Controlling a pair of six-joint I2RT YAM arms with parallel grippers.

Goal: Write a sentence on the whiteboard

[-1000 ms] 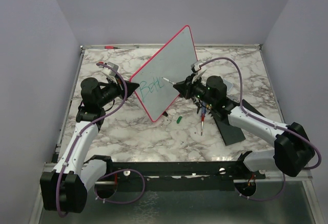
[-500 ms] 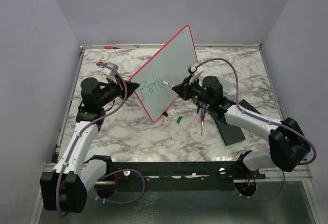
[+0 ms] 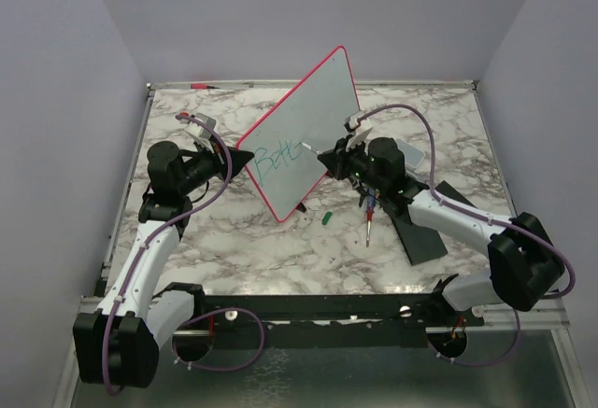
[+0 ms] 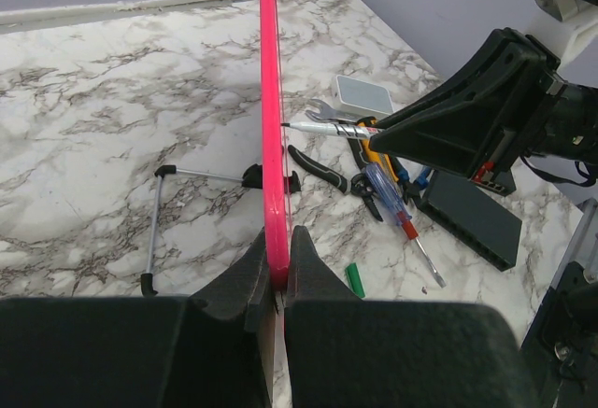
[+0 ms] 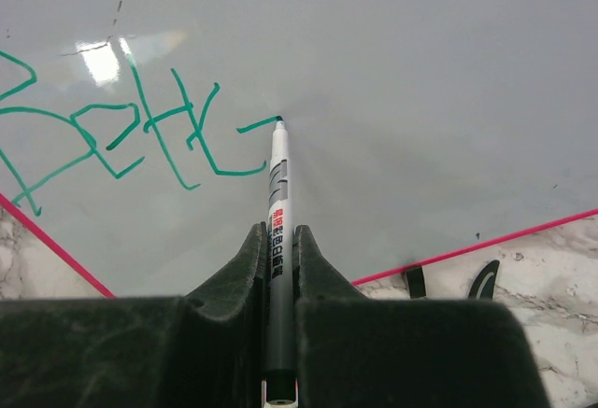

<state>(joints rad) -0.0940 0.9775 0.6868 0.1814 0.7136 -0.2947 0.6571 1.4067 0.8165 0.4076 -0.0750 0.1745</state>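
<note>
Looking down from the overhead camera, I saw the large flat white rectangular whiteboard (image 3: 308,114) with its thin red-pink rim standing up on edge near the middle of the marble-patterned surface (image 3: 234,249), one corner pointing down toward me. My left hand (image 3: 249,160) was clamped on the whiteboard's left edge. Its wrist camera showed the two black fingers (image 4: 245,282) pinched tight on the pink rim, with the board running edge-on straight up that view. My right hand (image 3: 320,157) sat at the whiteboard's writing face, closed on a slim white-and-grey marker pen (image 5: 278,198). The pen's tip was touching the board at the end of a green stroke, just right of the green handwritten letters (image 5: 131,133), which read something like "Bett".

On the surface just beside the whiteboard's lower right edge lay a small green pen cap (image 3: 326,218). Further right of the whiteboard were a screwdriver with a red-and-blue handle (image 3: 370,224), a pair of black-handled pliers (image 4: 322,167), a flat black rectangular pad (image 3: 422,235) and a small pale grey box (image 4: 363,96). On the whiteboard's other side a thin metal stand with black feet (image 4: 154,231) lay flat on the marble.
</note>
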